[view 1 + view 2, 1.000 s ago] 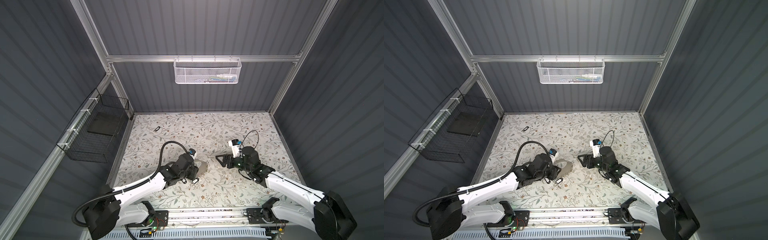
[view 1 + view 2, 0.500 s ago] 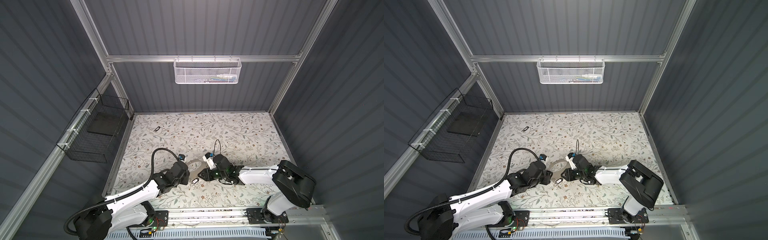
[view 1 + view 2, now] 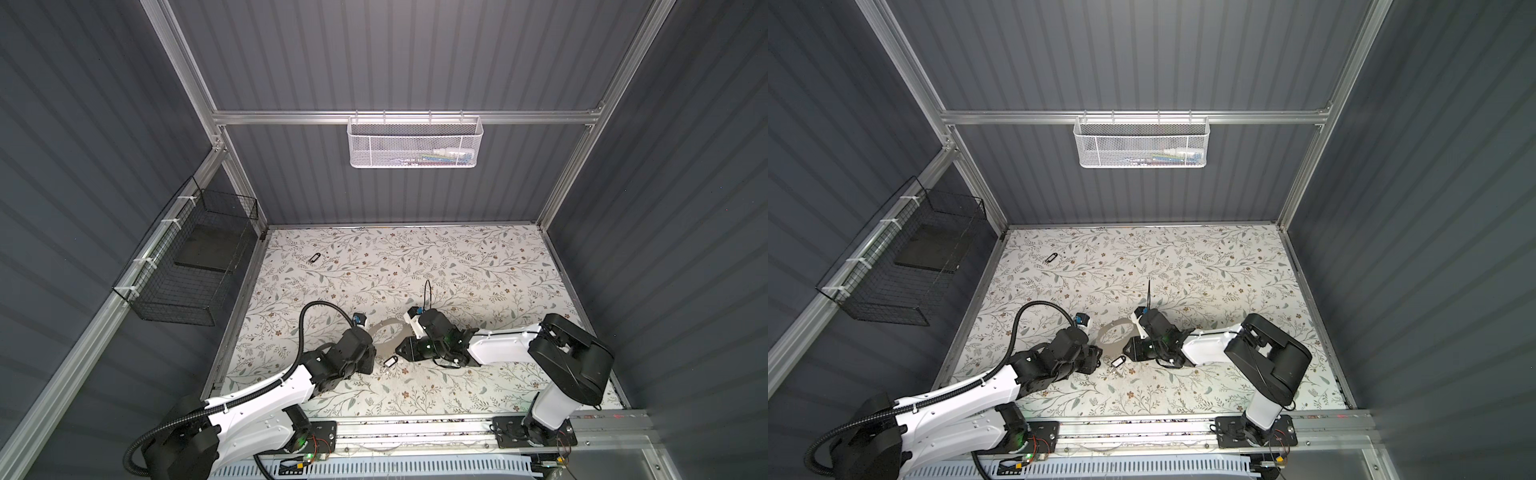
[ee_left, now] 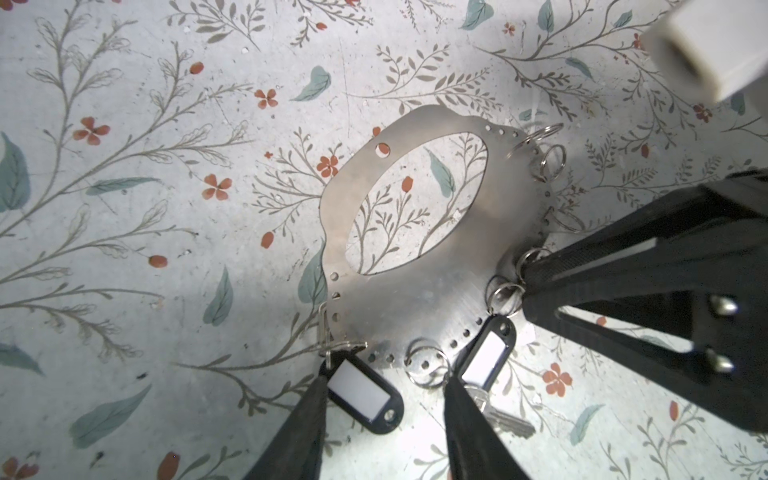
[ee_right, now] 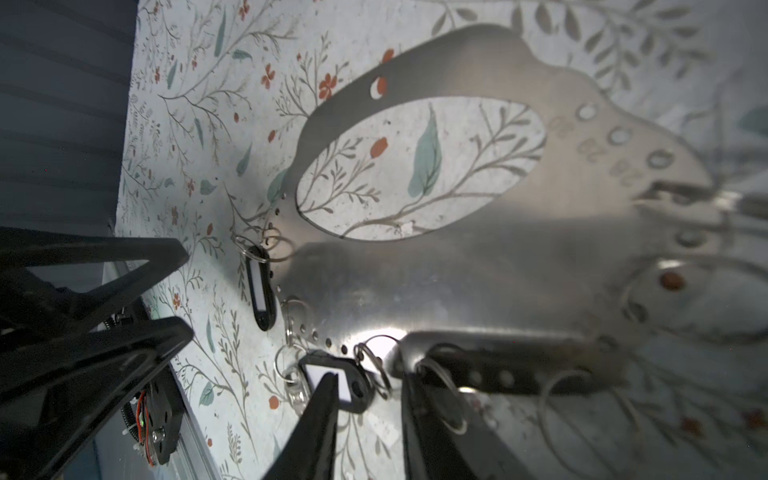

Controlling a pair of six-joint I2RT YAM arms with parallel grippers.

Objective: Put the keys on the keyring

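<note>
The keyring (image 4: 415,303) lies flat on the flowered mat (image 3: 457,266), just toward 7 o'clock from the mat's centre in both top views.

Left claw (image 4: 386,376): at the keyring's 7 o'clock, released, jaws apart just short of the rim.

Right claw (image 5: 370,376): at the keyring's 5 o'clock, jaws close together about a split ring (image 5: 374,365). Whether they grasp it cannot be told.

The first key tag (image 4: 365,395) and second key tag (image 4: 486,355) lie at the rim's 6 o'clock, between the claws. The third key tag (image 3: 314,257) lies well apart, at the mat's 10 o'clock.
</note>
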